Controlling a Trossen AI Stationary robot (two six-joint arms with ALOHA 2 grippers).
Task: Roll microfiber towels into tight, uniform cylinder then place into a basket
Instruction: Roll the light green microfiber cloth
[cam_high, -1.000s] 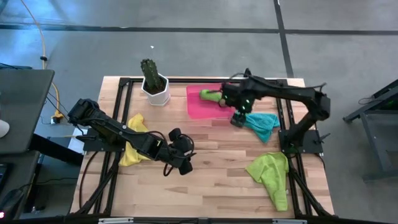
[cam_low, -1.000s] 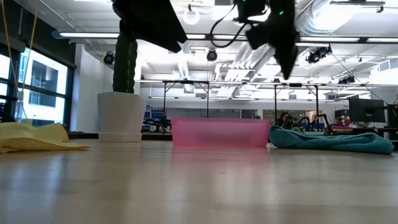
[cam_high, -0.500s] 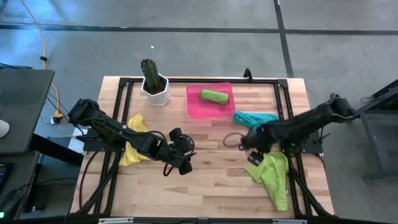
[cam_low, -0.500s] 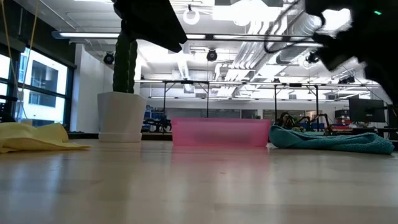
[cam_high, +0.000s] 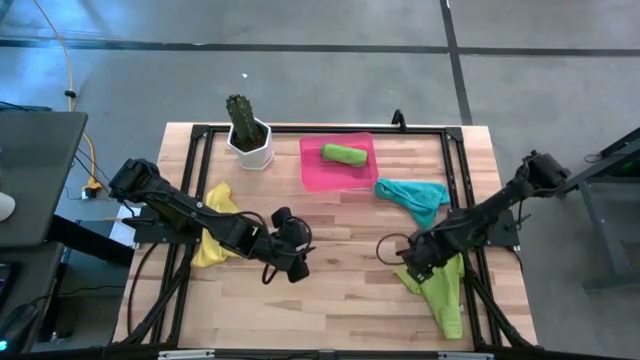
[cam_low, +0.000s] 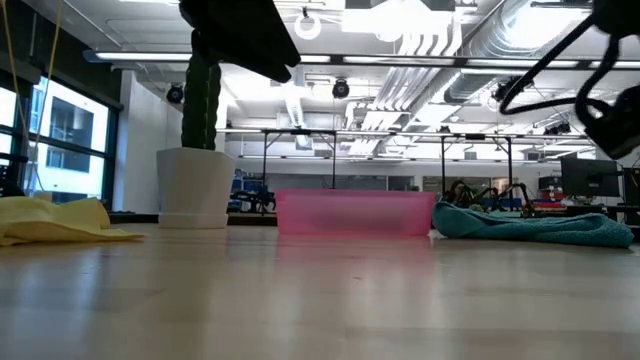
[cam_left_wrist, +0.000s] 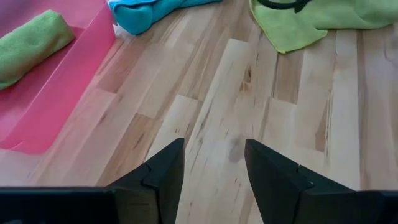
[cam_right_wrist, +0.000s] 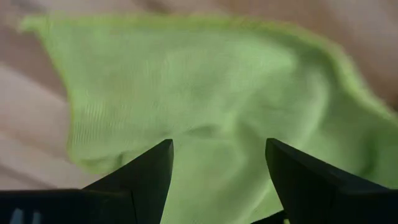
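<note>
A cactus (cam_high: 240, 116) in a white pot (cam_high: 251, 148) — far-left table corner; yellow cable (cam_high: 68, 60) — probably floor-level.

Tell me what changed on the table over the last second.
The right gripper swung from the pink basket, leaving a rolled green towel inside, to above the loose lime towel, fingers open. The left gripper, teal towel, yellow towel and cactus pot stayed put.

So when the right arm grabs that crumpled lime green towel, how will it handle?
Likely floppy: the crumpled lime green microfiber towel lies in loose folds, so it should drape from the open right gripper above it. Probably light. Its napped surface suggests the fingers won't slip.
</note>
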